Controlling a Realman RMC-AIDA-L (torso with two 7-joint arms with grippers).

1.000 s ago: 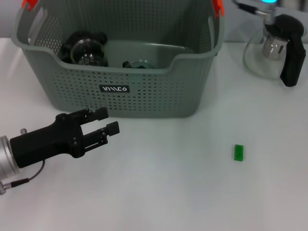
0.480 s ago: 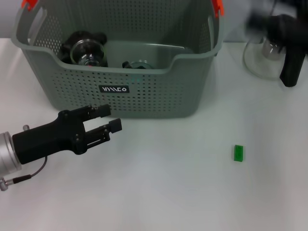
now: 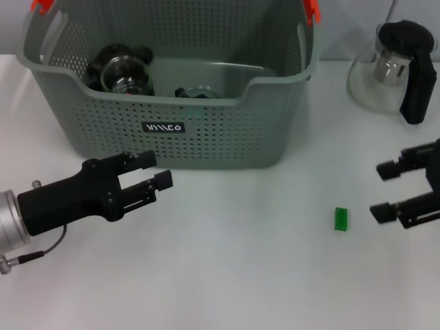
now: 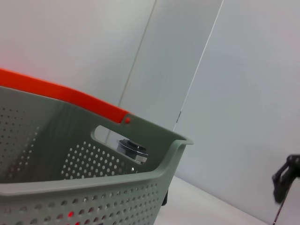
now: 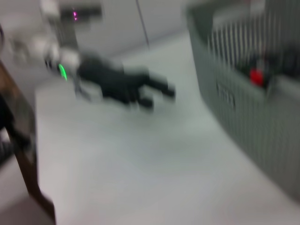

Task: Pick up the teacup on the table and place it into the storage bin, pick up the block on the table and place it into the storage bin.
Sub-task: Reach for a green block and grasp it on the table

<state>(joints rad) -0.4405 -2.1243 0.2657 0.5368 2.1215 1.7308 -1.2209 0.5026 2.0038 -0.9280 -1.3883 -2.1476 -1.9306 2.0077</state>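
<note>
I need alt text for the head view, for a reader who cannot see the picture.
The right gripper, open, reaches in toward a small green block on the white table. The left gripper, open, hovers before the grey-green storage bin, which holds glassware. A glass teapot stands to its right.

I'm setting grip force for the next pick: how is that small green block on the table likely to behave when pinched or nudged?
The green block looks small and solid, so probably light and stiff. It lies flat, so it likely slides rather than rolls if nudged. The open right end effector sits beside it; its small size leaves little margin.
</note>
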